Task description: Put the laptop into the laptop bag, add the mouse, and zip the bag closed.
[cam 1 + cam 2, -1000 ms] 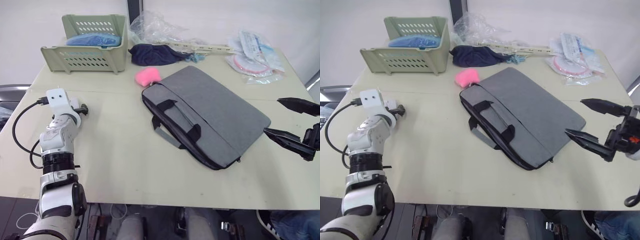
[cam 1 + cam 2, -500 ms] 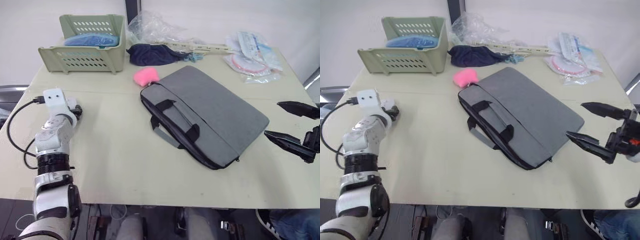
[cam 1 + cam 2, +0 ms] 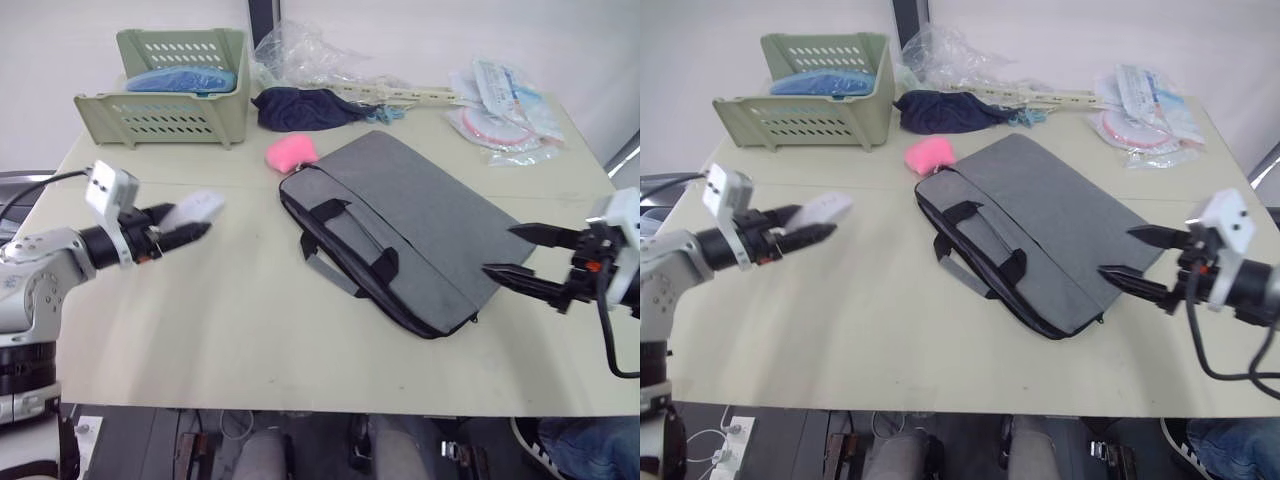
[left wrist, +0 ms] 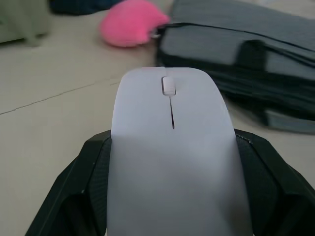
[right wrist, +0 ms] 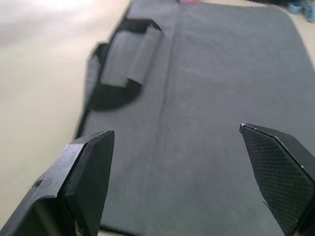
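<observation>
Green basket [image 3: 170, 105], navy cloth [image 3: 305, 106], pink plush [image 3: 291, 152], plastic packets [image 3: 500, 100] on table [image 3: 250, 330].

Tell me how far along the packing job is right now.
The laptop isn't on the table, so it is probably already inside the grey laptop bag, which lies flat. The left gripper holds the white mouse above the table, short of the bag. The right gripper hovers open at the bag's near corner. Left: adding the mouse and zipping.

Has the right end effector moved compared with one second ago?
Yes. The right end effector has come in toward the laptop bag; its fingers now overlap the bag's right corner, where earlier only the lower fingertip reached it.
</observation>
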You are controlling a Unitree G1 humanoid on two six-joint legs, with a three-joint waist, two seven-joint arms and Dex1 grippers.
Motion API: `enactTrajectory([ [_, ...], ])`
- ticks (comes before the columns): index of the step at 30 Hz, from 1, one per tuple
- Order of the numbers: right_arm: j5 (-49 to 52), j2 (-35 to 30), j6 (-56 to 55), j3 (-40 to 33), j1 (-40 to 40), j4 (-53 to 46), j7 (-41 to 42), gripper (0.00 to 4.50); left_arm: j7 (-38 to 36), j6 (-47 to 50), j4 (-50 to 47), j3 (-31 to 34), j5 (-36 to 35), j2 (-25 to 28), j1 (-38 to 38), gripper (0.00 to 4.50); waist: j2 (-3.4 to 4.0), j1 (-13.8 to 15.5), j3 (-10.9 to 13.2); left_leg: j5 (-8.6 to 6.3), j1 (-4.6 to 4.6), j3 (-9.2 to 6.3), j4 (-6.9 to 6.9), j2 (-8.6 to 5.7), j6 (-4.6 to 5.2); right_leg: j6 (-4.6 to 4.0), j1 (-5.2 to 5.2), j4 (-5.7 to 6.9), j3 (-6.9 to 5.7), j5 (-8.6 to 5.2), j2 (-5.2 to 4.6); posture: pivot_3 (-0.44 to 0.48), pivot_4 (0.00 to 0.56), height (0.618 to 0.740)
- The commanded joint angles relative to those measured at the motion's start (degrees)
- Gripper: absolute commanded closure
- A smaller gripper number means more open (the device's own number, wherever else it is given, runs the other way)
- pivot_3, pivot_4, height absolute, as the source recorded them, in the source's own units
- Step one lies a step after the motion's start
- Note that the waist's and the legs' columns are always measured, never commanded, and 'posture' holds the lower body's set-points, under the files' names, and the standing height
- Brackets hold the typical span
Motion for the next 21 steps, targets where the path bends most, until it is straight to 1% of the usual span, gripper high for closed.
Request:
enactTrajectory([
  [1,2.03,5.96,3.77,7.57,-4.93,-10.04,-10.39,0.00,-7.32,-8.46,-6.25,1.29,-2.60,-0.90,3.08,1.66,0.02,-0.36,0.01,0.00,-0.01,-0.01,0.01,0.03,-0.04,-0.04,-0.01,0.01,-0.01,-0.02,0.02,0.000,0.150,0.740],
  [4,-4.08,12.35,4.00,16.93,-9.76,-14.58,-18.56,0.00,-8.75,-10.00,-8.70,-0.28,-2.43,-1.10,4.20,1.66,0.04,-0.70,0.02,0.00,-0.09,-0.05,0.05,0.06,-0.11,-0.08,-0.06,0.05,-0.02,-0.05,0.03,0.000,0.150,0.740],
  [7,-10.60,17.15,4.16,23.87,-12.48,-14.27,-25.13,0.00,-8.52,-9.01,-11.46,-1.09,-4.19,-2.30,4.53,1.66,0.06,-0.64,0.02,-0.01,-0.11,-0.08,0.05,0.00,-0.11,-0.08,-0.08,0.05,-0.02,-0.05,-0.01,0.000,0.150,0.740],
  [9,-14.49,19.61,3.96,27.09,-13.40,-13.46,-28.47,0.00,-8.27,-8.57,-13.56,-1.60,-5.11,-2.85,5.13,1.66,0.06,-0.65,0.02,-0.01,-0.20,-0.14,0.06,-0.03,-0.10,-0.08,-0.09,0.01,-0.06,-0.05,-0.03,0.000,0.150,0.740],
  [12,-19.06,21.95,3.17,31.76,-14.71,-12.06,-30.10,0.00,-9.31,-10.84,-15.90,-3.21,-3.66,-2.45,7.07,1.66,0.07,-1.00,0.02,-0.01,-0.32,-0.19,0.06,-0.06,-0.10,-0.08,-0.17,-0.04,-0.13,-0.04,-0.03,0.000,0.150,0.740],
  [16,-26.87,23.65,0.51,38.41,-15.42,-7.54,-30.90,0.00,-8.30,-11.87,-14.90,-3.92,-2.30,-2.53,7.66,1.66,0.08,-1.13,0.02,0.00,-0.34,-0.19,0.04,0.00,-0.10,-0.08,-0.21,-0.04,-0.17,-0.05,0.06,0.000,0.150,0.740],
  [18,-29.58,24.90,-0.84,39.71,-15.39,-5.20,-31.62,0.00,-8.59,-12.89,-14.69,-4.22,-1.74,-2.51,8.20,1.66,0.08,-1.15,0.02,0.00,-0.33,-0.17,0.04,0.01,-0.10,-0.08,-0.21,-0.03,-0.14,-0.05,0.06,0.000,0.150,0.740],
  [21,-33.05,25.20,-3.07,41.84,-15.21,-3.91,-30.28,0.00,-8.55,-13.36,-14.37,-4.17,-1.58,-2.71,8.82,1.66,0.09,-1.12,0.03,0.00,-0.34,-0.16,0.04,0.01,-0.10,-0.08,-0.21,-0.04,-0.13,-0.05,0.06,0.000,0.150,0.740],
])
